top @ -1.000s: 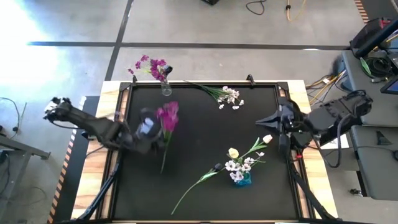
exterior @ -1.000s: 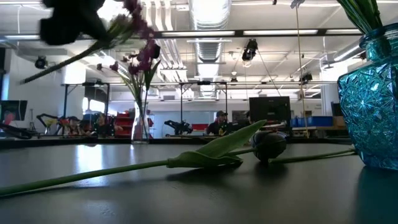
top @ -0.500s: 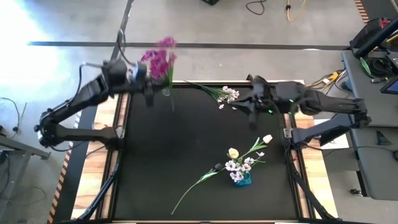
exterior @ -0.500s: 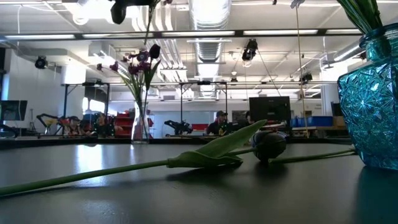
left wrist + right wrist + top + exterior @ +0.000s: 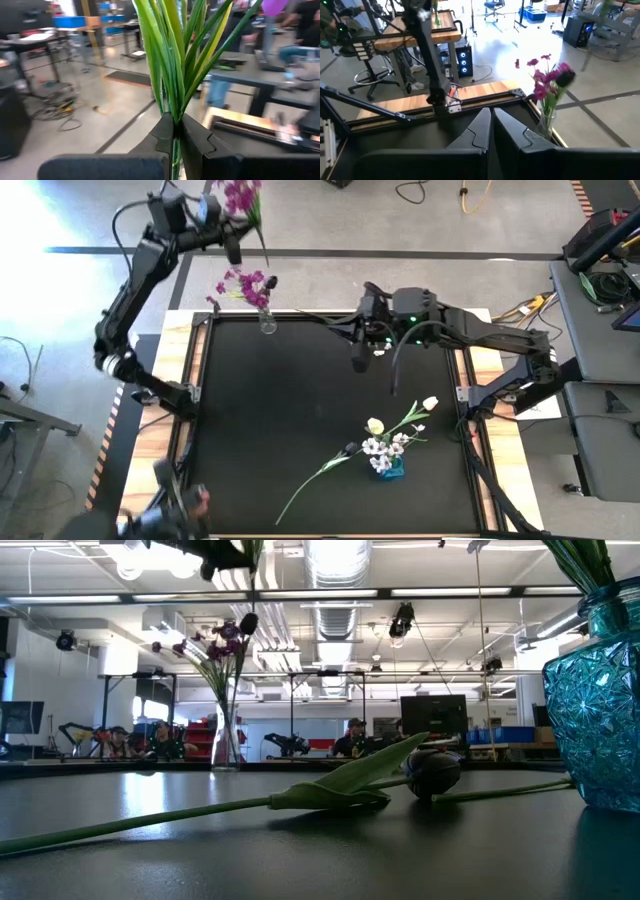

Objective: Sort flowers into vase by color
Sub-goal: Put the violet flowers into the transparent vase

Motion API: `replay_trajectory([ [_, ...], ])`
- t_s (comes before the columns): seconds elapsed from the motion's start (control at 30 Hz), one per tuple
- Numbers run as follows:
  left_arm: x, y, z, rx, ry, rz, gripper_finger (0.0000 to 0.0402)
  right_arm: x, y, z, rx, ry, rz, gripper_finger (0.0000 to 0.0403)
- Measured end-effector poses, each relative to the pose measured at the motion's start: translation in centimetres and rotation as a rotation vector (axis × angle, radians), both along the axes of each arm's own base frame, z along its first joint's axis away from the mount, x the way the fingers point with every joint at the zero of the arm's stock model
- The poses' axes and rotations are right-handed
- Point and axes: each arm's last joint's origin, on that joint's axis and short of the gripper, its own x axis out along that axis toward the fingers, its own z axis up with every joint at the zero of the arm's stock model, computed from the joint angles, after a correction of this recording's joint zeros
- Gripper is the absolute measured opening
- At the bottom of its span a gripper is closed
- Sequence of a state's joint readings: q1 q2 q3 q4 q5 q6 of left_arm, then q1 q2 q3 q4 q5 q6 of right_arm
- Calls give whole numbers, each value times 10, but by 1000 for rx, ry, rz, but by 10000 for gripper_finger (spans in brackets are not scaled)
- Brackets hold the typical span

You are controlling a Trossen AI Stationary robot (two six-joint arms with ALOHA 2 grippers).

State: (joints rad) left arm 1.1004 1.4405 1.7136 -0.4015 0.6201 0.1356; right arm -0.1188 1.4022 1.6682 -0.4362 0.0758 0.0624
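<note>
Since a moment ago our left gripper (image 5: 174, 131), clamped on the magenta flower (image 5: 240, 197), has risen above the clear vase (image 5: 267, 323); our right gripper (image 5: 490, 121), fingers together, has advanced leftward.

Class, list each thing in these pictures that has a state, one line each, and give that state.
Left end effector: shut on magenta flower stem, raised high.
Magenta flower: held aloft.
Right end effector: shut, empty.
Clear vase: upright, holding magenta flowers.
Blue vase: upright, holding stems.
Dark bud flower: lying on the table.

no readable text, labels or signs
</note>
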Motion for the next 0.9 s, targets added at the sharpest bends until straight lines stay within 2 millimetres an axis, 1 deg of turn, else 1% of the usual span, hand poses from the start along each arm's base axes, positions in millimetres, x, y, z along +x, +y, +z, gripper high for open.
replay_trajectory([
  [0.07,-8,20,-4,-9,9,44,0,7,-1,2,-4,-2,0,13],
  [0.17,-13,43,-11,-13,21,83,0,15,-2,5,-10,-11,0,13],
  [0.23,-13,53,-18,-29,25,75,0,19,-2,8,-12,-18,0,13],
  [0.3,-13,59,-26,-61,31,60,0,22,-3,10,-14,-24,-2,13],
  [0.43,-12,60,-43,-108,58,48,0,24,-6,13,-15,-29,-7,13],
  [0.6,-17,47,-67,-133,77,48,0,23,-8,14,-11,-34,-20,13],
  [0.8,-21,37,-99,-115,-15,77,0,23,-9,14,-16,-35,-27,13],
  [0.9,-22,34,-116,-155,-24,82,0,23,-10,14,-10,-36,-30,13],
])
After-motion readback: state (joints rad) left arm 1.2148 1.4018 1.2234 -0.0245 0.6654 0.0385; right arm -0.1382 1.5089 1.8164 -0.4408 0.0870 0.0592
